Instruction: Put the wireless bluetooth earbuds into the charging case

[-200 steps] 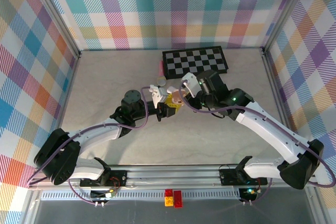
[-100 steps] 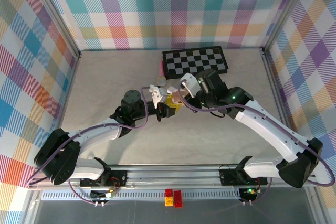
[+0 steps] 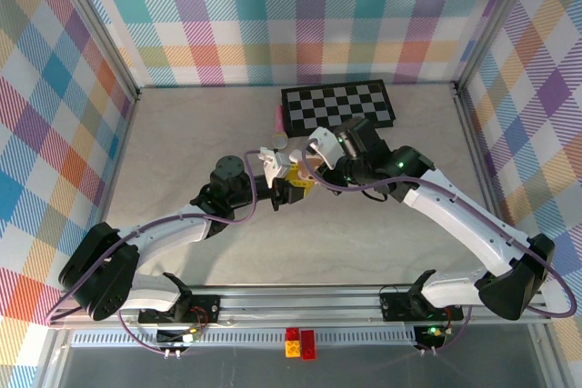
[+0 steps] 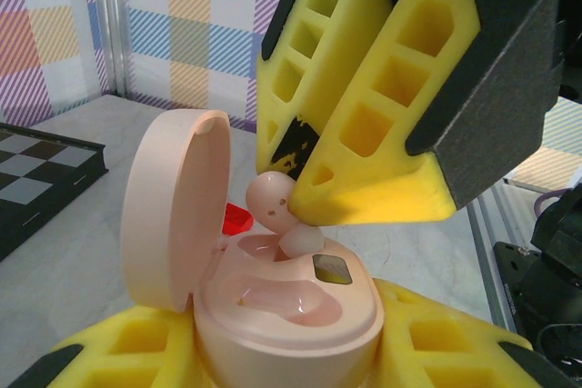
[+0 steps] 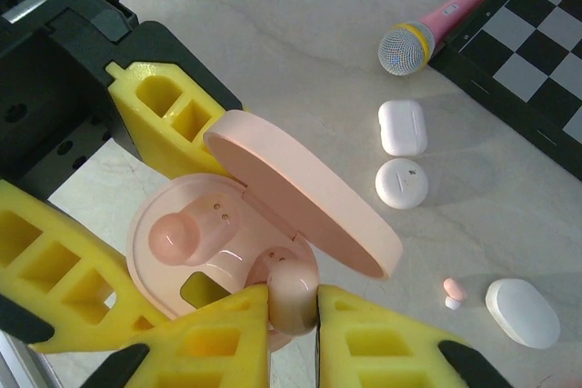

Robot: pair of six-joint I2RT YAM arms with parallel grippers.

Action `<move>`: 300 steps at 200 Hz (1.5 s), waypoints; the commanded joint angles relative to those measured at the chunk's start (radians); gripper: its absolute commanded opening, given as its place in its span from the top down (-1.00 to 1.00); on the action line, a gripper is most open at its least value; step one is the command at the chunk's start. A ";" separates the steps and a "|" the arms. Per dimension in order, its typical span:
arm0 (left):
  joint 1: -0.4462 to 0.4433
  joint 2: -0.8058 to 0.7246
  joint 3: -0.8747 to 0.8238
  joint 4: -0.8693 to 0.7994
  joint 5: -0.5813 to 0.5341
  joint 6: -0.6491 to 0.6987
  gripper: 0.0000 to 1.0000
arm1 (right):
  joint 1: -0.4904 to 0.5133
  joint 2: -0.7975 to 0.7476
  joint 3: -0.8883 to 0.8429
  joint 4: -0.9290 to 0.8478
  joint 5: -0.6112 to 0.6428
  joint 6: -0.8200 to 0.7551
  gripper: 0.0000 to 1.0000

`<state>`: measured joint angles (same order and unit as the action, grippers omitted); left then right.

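My left gripper [image 4: 291,356] is shut on the pale pink charging case [image 4: 291,315], holding it upright between yellow foam pads with its lid [image 4: 168,215] swung open. My right gripper [image 5: 293,304] is shut on a pale pink earbud [image 5: 293,290]. The earbud [image 4: 273,199] hangs tip-down at the mouth of the case's far well. The other well [image 5: 177,232] shows two contact pins and holds nothing. In the top view both grippers meet at mid-table, left gripper [image 3: 285,183], right gripper [image 3: 306,166]. Another tiny pink earbud [image 5: 453,292] lies loose on the table.
On the table beyond the case lie a pink microphone [image 5: 436,20], a white rectangular case [image 5: 402,126], a round white case [image 5: 401,183] and a white oval case [image 5: 522,313]. A chessboard [image 3: 338,106] sits at the back. Red and yellow bricks [image 3: 299,343] rest by the front rail.
The right arm has edged a little left, bringing its gripper and earbud closer over the case. The left arm has held still.
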<state>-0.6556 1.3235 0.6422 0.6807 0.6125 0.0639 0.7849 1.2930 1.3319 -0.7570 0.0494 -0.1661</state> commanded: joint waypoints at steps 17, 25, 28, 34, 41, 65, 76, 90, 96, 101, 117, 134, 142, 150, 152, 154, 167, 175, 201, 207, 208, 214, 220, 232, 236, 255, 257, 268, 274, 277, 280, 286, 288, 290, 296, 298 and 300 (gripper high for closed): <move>0.012 -0.036 0.022 0.042 0.010 -0.008 0.33 | 0.015 0.002 0.029 -0.050 -0.011 -0.021 0.66; 0.011 -0.037 0.021 0.039 0.010 -0.008 0.33 | 0.017 0.003 0.030 -0.050 -0.014 -0.024 0.66; 0.011 -0.038 0.021 0.040 0.010 -0.009 0.33 | 0.017 0.003 0.031 -0.050 -0.013 -0.024 0.66; 0.011 -0.038 0.020 0.042 0.010 -0.009 0.33 | 0.019 0.006 0.030 -0.050 -0.013 -0.026 0.66; 0.011 -0.040 0.019 0.042 0.010 -0.008 0.33 | 0.019 0.008 0.032 -0.053 -0.012 -0.028 0.66; 0.011 -0.040 0.016 0.044 0.009 -0.010 0.33 | 0.021 0.012 0.038 -0.074 -0.008 -0.038 0.66; 0.011 -0.038 0.016 0.045 0.009 -0.010 0.33 | 0.023 0.012 0.041 -0.077 -0.005 -0.038 0.67; 0.012 -0.037 0.018 0.048 0.012 -0.010 0.33 | 0.024 0.012 0.044 -0.080 -0.008 -0.038 0.67; 0.011 -0.035 0.019 0.048 0.012 -0.010 0.33 | 0.025 0.014 0.044 -0.081 -0.007 -0.039 0.67; 0.011 -0.035 0.019 0.048 0.012 -0.010 0.33 | 0.025 0.013 0.045 -0.081 -0.005 -0.039 0.66; 0.011 -0.033 0.020 0.051 0.012 -0.011 0.33 | 0.026 0.015 0.047 -0.085 -0.008 -0.042 0.66; 0.011 -0.032 0.022 0.051 0.013 -0.012 0.33 | 0.028 0.020 0.048 -0.084 -0.016 -0.043 0.63; 0.011 -0.031 0.022 0.051 0.015 -0.011 0.33 | 0.030 0.022 0.049 -0.081 -0.019 -0.042 0.60; 0.011 -0.030 0.022 0.051 0.015 -0.013 0.33 | 0.030 0.020 0.052 -0.077 -0.021 -0.038 0.56; 0.011 -0.030 0.022 0.052 0.015 -0.013 0.33 | 0.030 0.020 0.051 -0.075 -0.023 -0.039 0.56; 0.011 -0.030 0.022 0.052 0.015 -0.013 0.33 | 0.030 0.019 0.051 -0.074 -0.024 -0.039 0.55; 0.011 -0.030 0.022 0.051 0.015 -0.014 0.33 | 0.030 0.016 0.053 -0.067 -0.027 -0.038 0.53; 0.011 -0.030 0.021 0.052 0.013 -0.014 0.33 | 0.030 0.013 0.057 -0.064 -0.026 -0.037 0.51; 0.011 -0.033 0.020 0.051 0.013 -0.015 0.33 | 0.030 0.001 0.059 -0.056 -0.028 -0.030 0.46; 0.011 -0.033 0.019 0.050 0.013 -0.016 0.33 | 0.030 -0.003 0.060 -0.055 -0.029 -0.029 0.45; 0.011 -0.033 0.019 0.050 0.013 -0.016 0.33 | 0.030 -0.004 0.060 -0.054 -0.029 -0.028 0.45; 0.012 -0.033 0.019 0.049 0.013 -0.016 0.33 | 0.030 -0.007 0.060 -0.053 -0.029 -0.027 0.45; 0.012 -0.033 0.020 0.051 0.013 -0.016 0.33 | 0.030 -0.010 0.060 -0.052 -0.030 -0.026 0.45; 0.011 -0.035 0.020 0.051 0.013 -0.016 0.33 | 0.030 -0.015 0.058 -0.049 -0.029 -0.024 0.44; 0.011 -0.035 0.020 0.051 0.013 -0.016 0.33 | 0.029 -0.017 0.057 -0.047 -0.030 -0.023 0.44; 0.012 -0.036 0.020 0.052 0.013 -0.016 0.33 | 0.030 -0.020 0.046 -0.036 -0.029 -0.023 0.44; 0.011 -0.036 0.020 0.052 0.013 -0.016 0.33 | 0.030 -0.019 0.046 -0.036 -0.029 -0.023 0.44; 0.011 -0.037 0.020 0.052 0.013 -0.018 0.33 | 0.030 -0.013 0.046 -0.040 -0.024 -0.022 0.49; 0.011 -0.038 0.020 0.052 0.013 -0.018 0.33 | 0.030 -0.008 0.047 -0.043 -0.021 -0.023 0.51; 0.011 -0.039 0.020 0.053 0.013 -0.018 0.33 | 0.030 -0.005 0.047 -0.045 -0.019 -0.023 0.51; 0.011 -0.040 0.020 0.053 0.013 -0.018 0.33 | 0.030 -0.003 0.048 -0.046 -0.017 -0.025 0.54; 0.012 -0.041 0.019 0.054 0.013 -0.018 0.33 | 0.030 0.001 0.049 -0.049 -0.013 -0.028 0.59; 0.011 -0.041 0.019 0.054 0.013 -0.018 0.33 | 0.030 0.003 0.050 -0.051 -0.011 -0.029 0.60; 0.011 -0.041 0.019 0.052 0.013 -0.018 0.33 | 0.030 0.004 0.051 -0.052 -0.009 -0.029 0.60; 0.011 -0.044 0.017 0.052 0.012 -0.018 0.33 | 0.030 0.007 0.053 -0.055 -0.001 -0.029 0.62; 0.011 -0.044 0.017 0.051 0.012 -0.018 0.33 | 0.030 0.008 0.055 -0.056 0.000 -0.029 0.62; 0.011 -0.044 0.017 0.051 0.012 -0.018 0.33 | 0.030 0.009 0.055 -0.057 0.002 -0.030 0.63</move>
<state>-0.6556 1.3170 0.6422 0.6834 0.6247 0.0490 0.8017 1.2949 1.3655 -0.7910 0.0574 -0.1959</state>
